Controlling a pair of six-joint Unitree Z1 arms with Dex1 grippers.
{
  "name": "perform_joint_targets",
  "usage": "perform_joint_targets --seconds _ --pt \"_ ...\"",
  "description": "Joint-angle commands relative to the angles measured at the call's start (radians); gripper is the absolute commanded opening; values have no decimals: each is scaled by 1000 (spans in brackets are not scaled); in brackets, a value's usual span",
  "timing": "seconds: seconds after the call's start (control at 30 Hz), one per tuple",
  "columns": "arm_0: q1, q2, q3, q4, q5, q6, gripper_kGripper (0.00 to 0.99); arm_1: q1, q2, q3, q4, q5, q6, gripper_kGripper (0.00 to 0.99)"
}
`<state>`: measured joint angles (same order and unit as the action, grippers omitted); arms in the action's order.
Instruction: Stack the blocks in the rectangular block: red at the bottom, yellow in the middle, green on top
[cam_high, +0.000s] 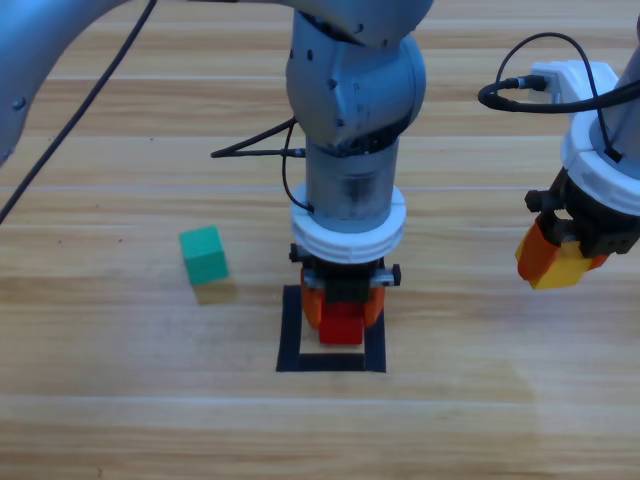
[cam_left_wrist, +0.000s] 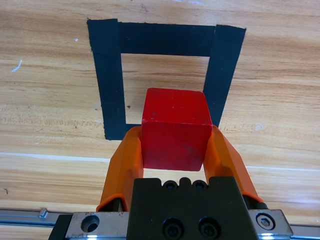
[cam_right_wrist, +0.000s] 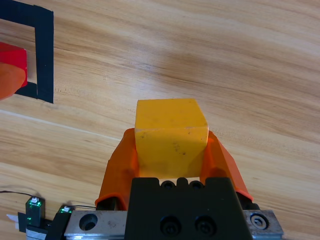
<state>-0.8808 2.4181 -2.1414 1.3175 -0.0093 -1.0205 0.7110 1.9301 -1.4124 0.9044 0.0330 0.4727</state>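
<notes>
Red (cam_left_wrist: 175, 127) sits clamped in our left pincer (cam_high: 342, 312) over the rectangular block (cam_high: 331, 362); we should centre it, lower flat, then release. Farther right, our right pincer (cam_high: 555, 262) grips yellow (cam_right_wrist: 171, 137); green (cam_high: 204, 254) waits left on the table (cam_high: 120, 400).
</notes>
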Motion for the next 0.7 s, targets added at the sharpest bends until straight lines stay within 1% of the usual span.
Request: perform_joint_targets --seconds 0.03,0.7 --pt "-20 53 -6 3 -8 2 0 24 -36 13 -10 -8 -5 6" --pt "-12 64 3 3 -1 29 0 24 -34 13 -10 1 -11 6"
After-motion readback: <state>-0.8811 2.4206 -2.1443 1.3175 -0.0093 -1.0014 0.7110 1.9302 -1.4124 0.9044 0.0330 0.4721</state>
